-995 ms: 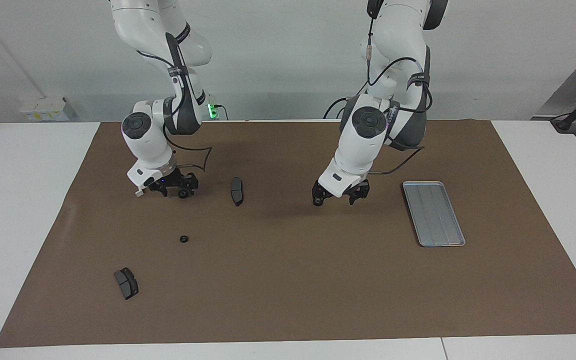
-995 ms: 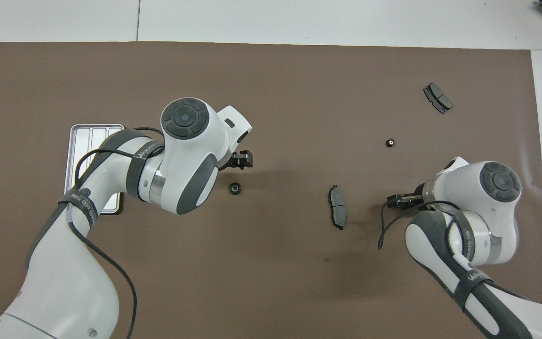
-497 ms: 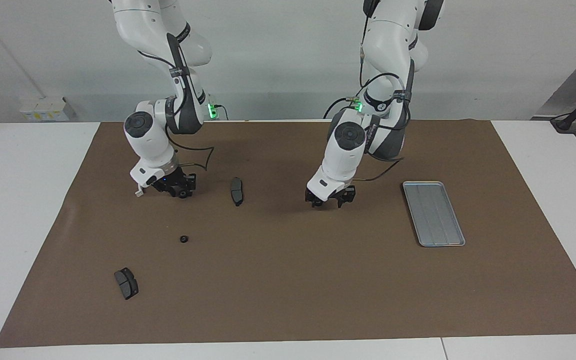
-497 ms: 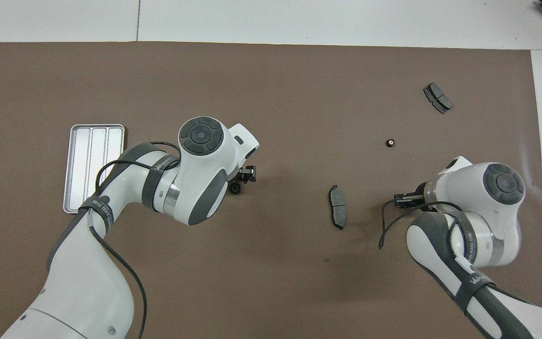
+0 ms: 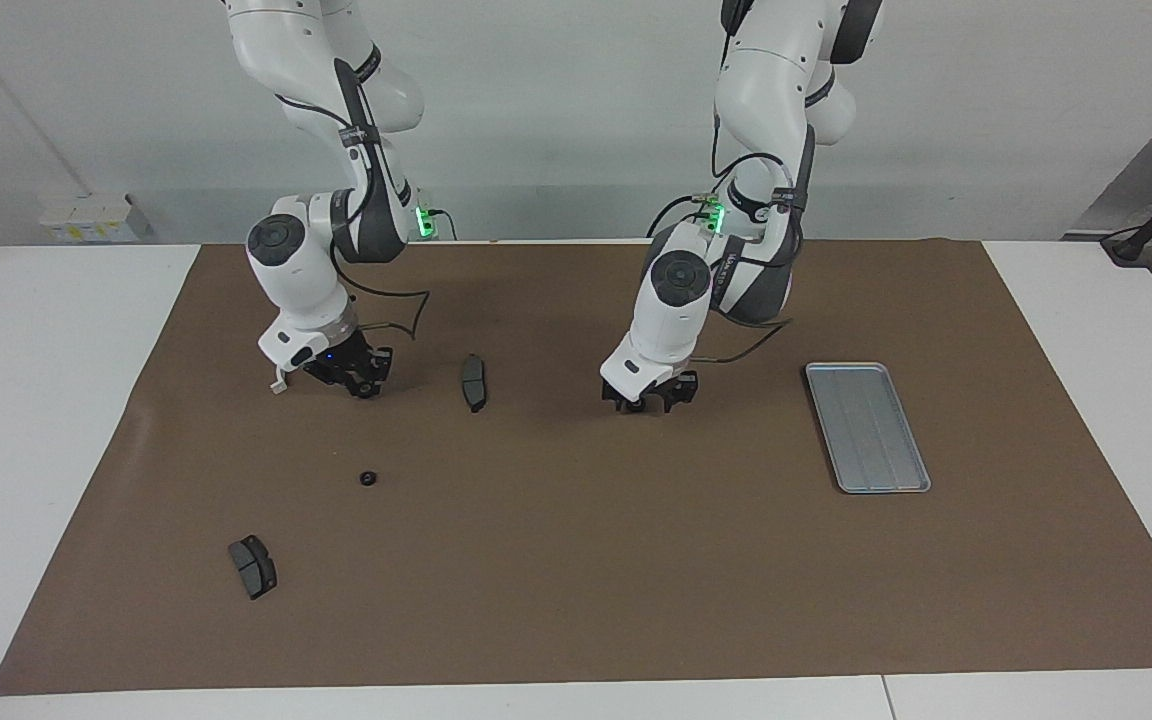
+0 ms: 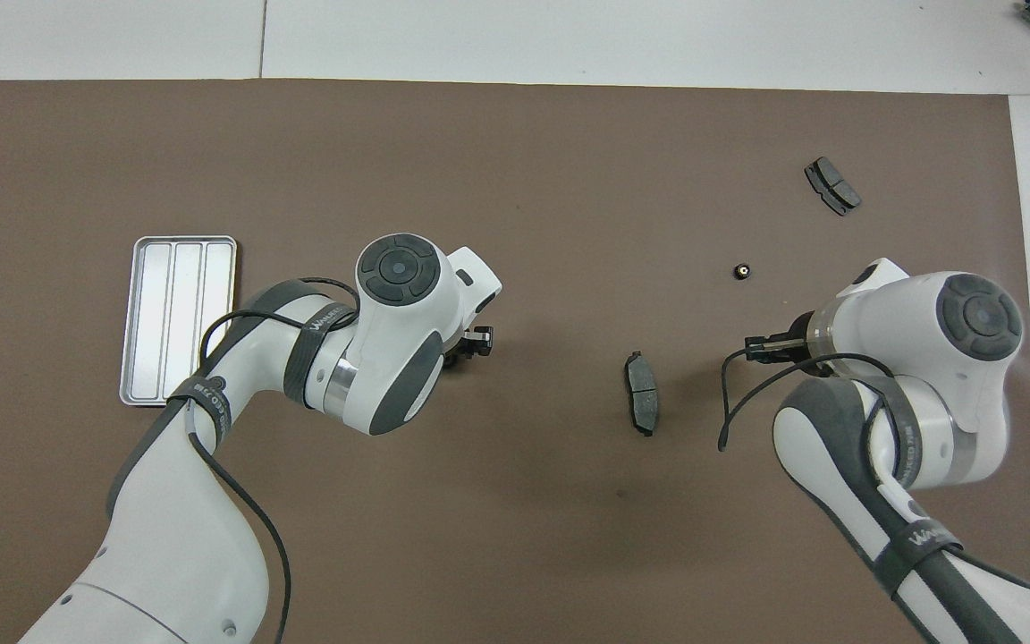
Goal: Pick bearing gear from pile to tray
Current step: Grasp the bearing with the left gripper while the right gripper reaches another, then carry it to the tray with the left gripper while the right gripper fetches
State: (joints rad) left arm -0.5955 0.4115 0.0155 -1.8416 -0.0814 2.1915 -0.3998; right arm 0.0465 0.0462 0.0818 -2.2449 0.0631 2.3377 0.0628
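Facing view: left gripper (image 5: 648, 402) sits low on the mat near the tray (image 5: 866, 425), probably mid-pick. It is spread, not yet pinching. Right gripper (image 5: 356, 378) is low too, well apart from the tray, its claw unreadable.

Overhead view: one bearing gear (image 6: 741, 270), a tiny black ring, lies loose, well apart from the tray toward the right arm's end. The next move calls for a firm pinch, a lift, and a carry to the tray.

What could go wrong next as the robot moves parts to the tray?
The loose ring is tiny and round, so it may slip or roll when pinched. It lies toward the right arm's end, the tray toward the left arm's, so a carry or handover could drop it. The right gripper is low beside a brake pad and might knock it; the left gripper is low over the mat.
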